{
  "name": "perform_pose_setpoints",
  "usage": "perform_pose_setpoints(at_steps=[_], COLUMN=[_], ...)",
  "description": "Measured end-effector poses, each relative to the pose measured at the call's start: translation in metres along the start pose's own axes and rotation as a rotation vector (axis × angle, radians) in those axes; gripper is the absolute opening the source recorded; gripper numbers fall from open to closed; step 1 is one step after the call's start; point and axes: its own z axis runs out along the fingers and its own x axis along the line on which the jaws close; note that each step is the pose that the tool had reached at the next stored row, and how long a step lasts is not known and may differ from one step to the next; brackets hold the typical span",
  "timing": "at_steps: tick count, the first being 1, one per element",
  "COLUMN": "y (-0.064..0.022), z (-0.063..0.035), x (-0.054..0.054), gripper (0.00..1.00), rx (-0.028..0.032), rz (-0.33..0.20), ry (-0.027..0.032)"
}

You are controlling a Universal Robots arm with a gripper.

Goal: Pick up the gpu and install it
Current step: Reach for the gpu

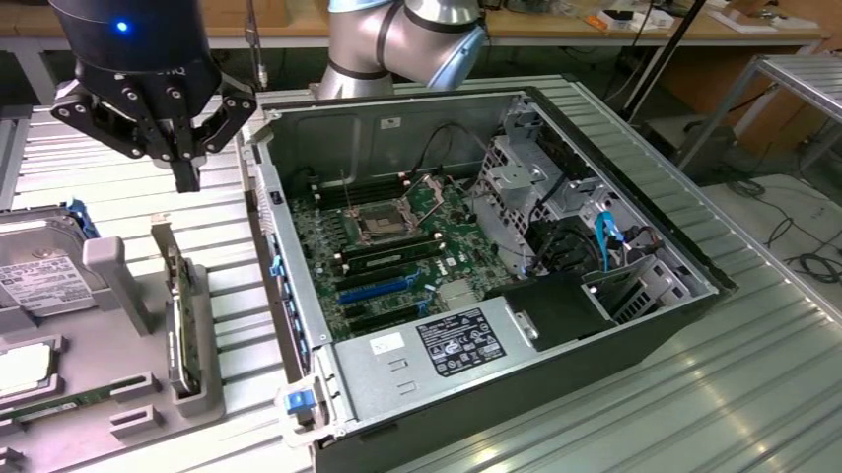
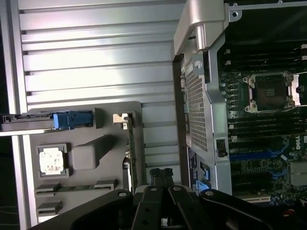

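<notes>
Hanging just outside the open computer case [image 1: 355, 128], near its rear wall, the gripper [image 1: 185, 175] has its jaws pressed together, pinching nothing. The gpu [image 1: 175, 305] stands on edge in a slot of the grey holder tray [image 1: 138, 365] alongside the case, below the fingertips and apart from them. In the wrist view its thin edge lies at the tray's right side, across a strip of bare table from the case's perforated rear panel [image 2: 196, 105]. Farther from the case, the tray carries a hard drive [image 1: 39, 281] and a processor chip [image 1: 20, 370] — inside the case lies the motherboard [image 1: 394, 246], its blue expansion slots [image 1: 375, 289] showing.

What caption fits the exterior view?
Shut gripper hovers over the upright gpu in its holder, beside the open computer case.
</notes>
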Motion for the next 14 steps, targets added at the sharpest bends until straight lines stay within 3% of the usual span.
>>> perform_pose_setpoints(at_steps=[14], y=[-0.0022], z=[-0.0006], x=[0.019], gripper=[0.11], rx=[0.0001], rz=[0.0], ry=[0.0001])
